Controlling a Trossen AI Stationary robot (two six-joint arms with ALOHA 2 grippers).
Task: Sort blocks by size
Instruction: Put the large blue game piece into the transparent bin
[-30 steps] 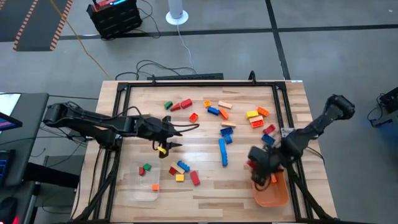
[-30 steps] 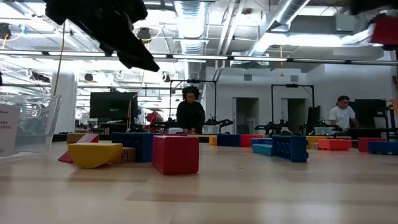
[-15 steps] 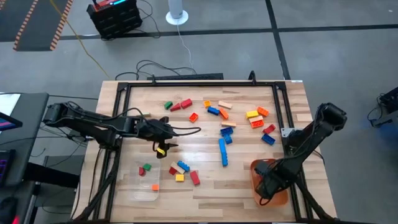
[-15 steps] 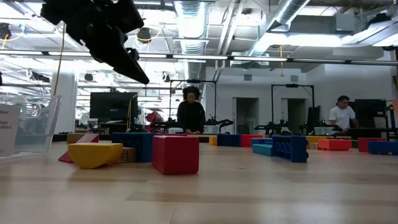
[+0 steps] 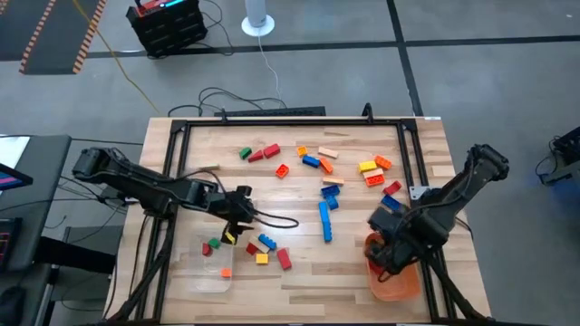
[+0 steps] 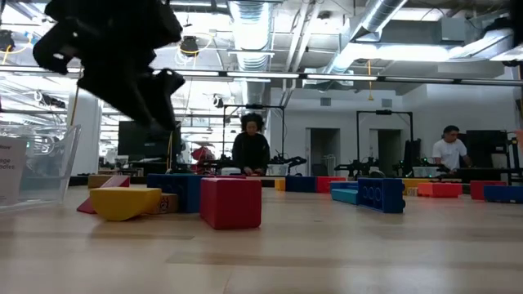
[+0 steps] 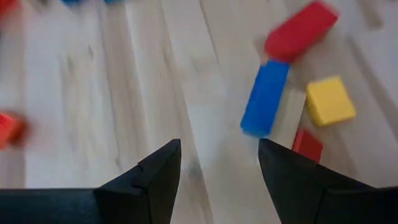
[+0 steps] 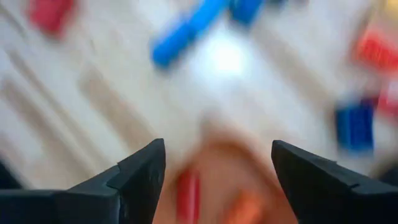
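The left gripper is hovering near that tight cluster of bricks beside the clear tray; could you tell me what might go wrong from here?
The left gripper is open and empty. The blue brick touches the red brick and lies close to the yellow brick, so closing there may nudge or catch a neighbour. The right gripper is open over the orange tray; lifting away carelessly could clip its rim.

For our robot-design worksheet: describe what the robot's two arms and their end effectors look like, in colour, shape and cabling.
Both arms are black and built of jointed tubular segments. The left arm trails a thin black cable across the table near its end effector, which shows a small yellow mark. The right arm has a rounded elbow joint. Each end effector, right included, has two matte black, wedge-shaped fingers.
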